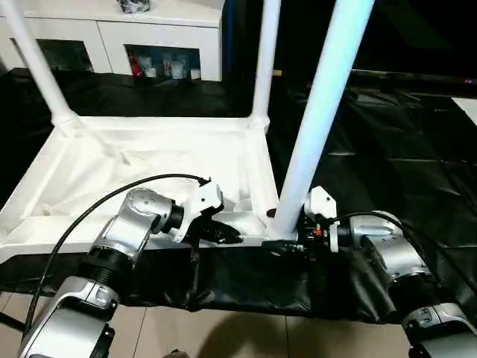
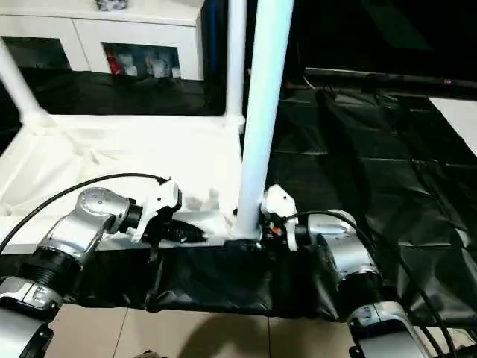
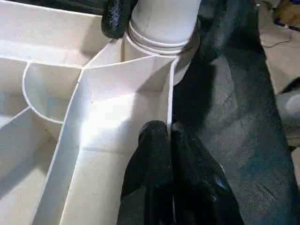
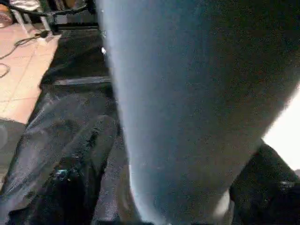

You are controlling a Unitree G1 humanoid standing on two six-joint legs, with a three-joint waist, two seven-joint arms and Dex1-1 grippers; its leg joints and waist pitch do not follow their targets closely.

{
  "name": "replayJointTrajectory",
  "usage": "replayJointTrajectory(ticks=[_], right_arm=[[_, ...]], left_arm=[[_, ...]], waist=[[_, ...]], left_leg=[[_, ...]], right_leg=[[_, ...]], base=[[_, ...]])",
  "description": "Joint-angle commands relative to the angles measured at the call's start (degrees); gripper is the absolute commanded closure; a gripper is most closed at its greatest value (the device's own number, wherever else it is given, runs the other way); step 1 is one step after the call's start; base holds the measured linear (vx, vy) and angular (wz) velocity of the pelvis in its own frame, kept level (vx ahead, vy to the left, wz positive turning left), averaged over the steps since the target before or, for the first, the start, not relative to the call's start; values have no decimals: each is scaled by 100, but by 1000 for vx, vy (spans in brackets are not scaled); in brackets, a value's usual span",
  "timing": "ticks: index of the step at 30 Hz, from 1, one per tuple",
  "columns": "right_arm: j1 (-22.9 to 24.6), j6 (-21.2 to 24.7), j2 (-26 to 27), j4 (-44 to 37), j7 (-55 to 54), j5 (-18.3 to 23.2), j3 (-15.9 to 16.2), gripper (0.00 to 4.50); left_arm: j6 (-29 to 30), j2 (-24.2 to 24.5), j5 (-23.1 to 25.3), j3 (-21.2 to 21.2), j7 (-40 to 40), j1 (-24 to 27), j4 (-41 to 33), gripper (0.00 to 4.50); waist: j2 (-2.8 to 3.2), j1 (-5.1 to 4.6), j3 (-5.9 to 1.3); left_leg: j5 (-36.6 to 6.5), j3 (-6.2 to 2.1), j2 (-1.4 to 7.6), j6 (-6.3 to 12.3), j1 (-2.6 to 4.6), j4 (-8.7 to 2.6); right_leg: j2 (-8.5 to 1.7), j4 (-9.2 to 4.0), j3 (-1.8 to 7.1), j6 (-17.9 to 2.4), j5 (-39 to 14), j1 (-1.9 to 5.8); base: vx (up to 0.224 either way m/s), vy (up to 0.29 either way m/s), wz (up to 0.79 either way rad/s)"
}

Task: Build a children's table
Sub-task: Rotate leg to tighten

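The children's table top lies upside down on the black-covered work table, ribbed underside up. Three white legs stand in its corner sockets: one far left, one far right and a near one at the front right corner. My left gripper is shut on the top's thin near rim, just left of that corner. My right gripper reaches in from the right and is shut on the base of the near leg, with one black finger on each side of it.
The black cover spreads wide to the right and hangs over the work table's front edge. A white cabinet stands behind the table. Tiled floor shows below the front edge. A black cable arcs over my left forearm.
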Motion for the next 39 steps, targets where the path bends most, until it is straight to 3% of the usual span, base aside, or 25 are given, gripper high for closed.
replayJointTrajectory(ticks=[1, 3, 8, 14, 16, 19, 20, 21, 23, 25, 26, 29, 37, 39], right_arm=[[161, 140, 149, -167, 712, -51, 618, 117], [170, 157, 144, -182, 757, -65, 628, 147], [177, 163, 152, -195, 743, -80, 628, 186], [237, 128, 317, -181, 325, -36, 499, 196], [227, 81, 384, -121, 169, -55, 446, 200], [109, -60, 631, 204, -681, -251, 283, 203], [-34, -30, 863, 546, -1589, -434, 141, 203], [-34, -30, 863, 546, -1589, -434, 141, 204], [-150, 68, 1143, 859, -2531, -542, -9, 217], [-181, 123, 1264, 951, -2869, -546, -73, 227], [-224, 249, 1574, 1092, -3535, -489, -220, 237], [-317, 385, 1921, 1274, -4203, -477, -336, 248], [-444, 21, 2072, 1445, -4453, -520, -440, 248], [-429, 11, 2030, 1424, -4405, -483, -477, 194]], left_arm=[[-5, -84, -58, -97, 109, -135, -65, 450], [-37, -87, -52, -84, 110, -157, -9, 450], [-64, -109, -45, -61, 168, -174, 33, 450], [-59, -278, -46, 78, 689, -199, 144, 450], [-38, -315, -40, 111, 828, -205, 160, 450], [15, -433, 3, 190, 1208, -234, 212, 450], [68, -561, 59, 241, 1551, -258, 252, 450], [68, -561, 59, 241, 1551, -258, 252, 450], [159, -776, 130, 295, 2029, -294, 306, 450], [194, -876, 157, 313, 2212, -307, 331, 450], [297, -1142, 216, 330, 2633, -316, 333, 450], [399, -1442, 233, 339, 3010, -303, 297, 450], [199, -1457, 299, 149, 2778, -237, 222, 450], [183, -1426, 321, 162, 2794, -223, 222, 450]], waist=[[2, 16, -297], [1, 39, -306], [-5, 49, -298], [-44, 67, -300], [-43, 69, -289], [-36, 21, -250], [-31, 3, -248], [-39, -37, -244], [-19, -89, -239], [-28, -117, -242], [-18, -129, -251], [24, -125, -250], [52, -134, -261], [54, -143, -258]], left_leg=[[-1422, -50, 174, 298, 22, -342], [-1331, -42, 174, 336, 24, -327], [-1424, -47, 170, 274, 25, -338], [-1325, -44, 174, 304, 22, -330], [-1391, -46, 172, 280, 23, -338], [-1727, -78, 160, 119, 30, -379], [-1845, -110, 164, 2, 49, -394], [-1984, -114, 145, -61, 75, -399], [-2064, -136, 145, -105, 66, -413], [-2122, -136, 140, -77, 72, -408], [-2105, -121, 138, -52, 78, -399], [-2132, -111, 128, -54, 82, -400], [-2229, -114, 124, -10, 55, -411], [-2282, -112, 127, -15, 61, -413]], right_leg=[[-286, -376, 229, -1337, -1170, 269], [-283, -352, 228, -1400, -942, 269], [-288, -370, 223, -1360, -1140, 274], [-293, -363, 226, -1336, -1133, 270], [-298, -381, 225, -1292, -1293, 263], [-333, -456, 227, -1098, -2036, 223], [-349, -485, 221, -961, -2420, 211], [-343, -525, 221, -874, -2645, 189], [-341, -537, 218, -794, -2753, 187], [-334, -552, 216, -777, -2762, 180], [-328, -551, 236, -815, -2617, 160], [-301, -548, 233, -847, -2425, 155], [-289, -551, 228, -808, -2313, 169], [-285, -555, 229, -817, -2317, 159]], base=[[0, 0, 0], [0, 0, 0], [0, 0, 0], [0, 0, 0], [0, 0, 0], [0, 0, 0], [0, 0, 0], [0, 0, 0], [0, 0, 0], [0, 0, 0], [0, 0, 0], [0, 0, 0], [0, 0, 0], [0, 0, 0]])
